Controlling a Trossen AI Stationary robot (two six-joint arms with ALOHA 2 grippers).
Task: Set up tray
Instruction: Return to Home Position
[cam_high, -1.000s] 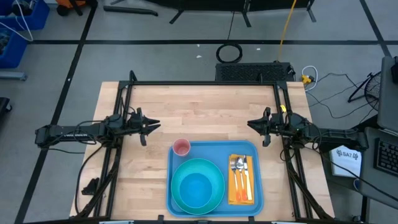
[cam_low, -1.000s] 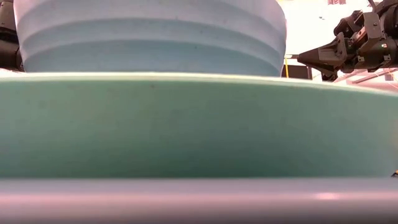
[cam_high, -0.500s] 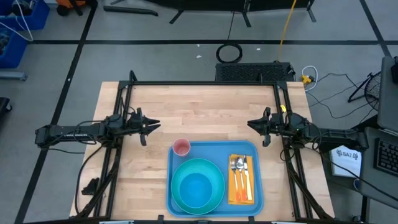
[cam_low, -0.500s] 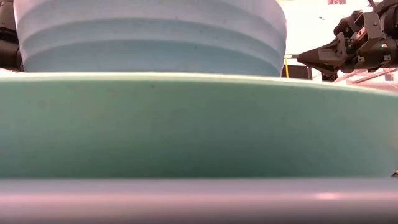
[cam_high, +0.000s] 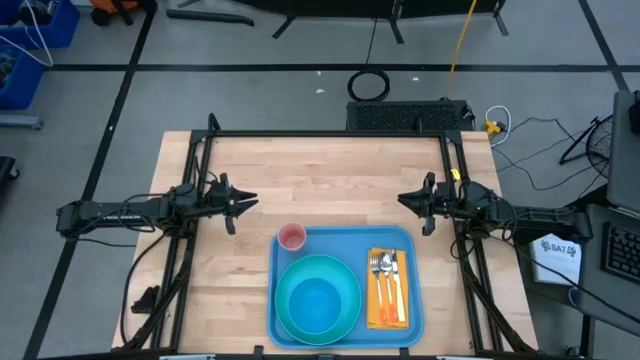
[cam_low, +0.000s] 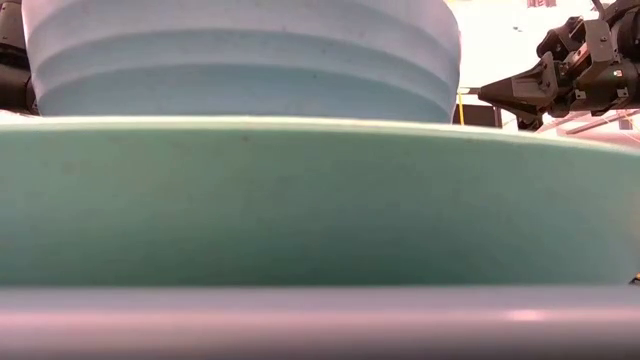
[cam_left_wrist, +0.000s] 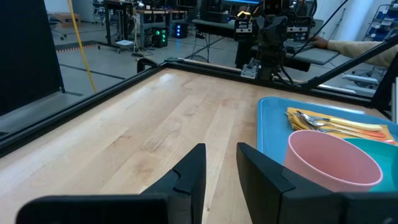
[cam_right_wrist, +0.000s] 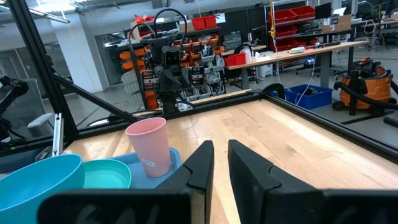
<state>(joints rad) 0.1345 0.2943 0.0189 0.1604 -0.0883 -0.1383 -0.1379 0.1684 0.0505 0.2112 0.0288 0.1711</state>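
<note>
One tray (cam_high: 345, 242), light-blue plastic, lies at the near edge of the surface (cam_high: 320, 180), right of centre. It is probably stiff, light and slick. Loaded, it would tip easily, so take it by the low rim at both short sides. It carries a teal plate (cam_high: 345, 270) with a blue bowl (cam_high: 316, 302), a pink cup (cam_high: 292, 237) and a yellow napkin (cam_high: 375, 315) under cutlery (cam_high: 388, 275). The left gripper (cam_high: 245, 204) hovers near the left edge and the right gripper (cam_high: 405, 200) near the right. Each one's fingers (cam_left_wrist: 189, 174) (cam_right_wrist: 202, 165) stand a narrow slit apart, holding nothing.

Grey floor (cam_high: 250, 45) marked by dark lines surrounded the wooden table (cam_high: 320, 175); red bins (cam_right_wrist: 292, 14) lined shelves, with what looked like an orange vacuum (cam_right_wrist: 368, 79).
</note>
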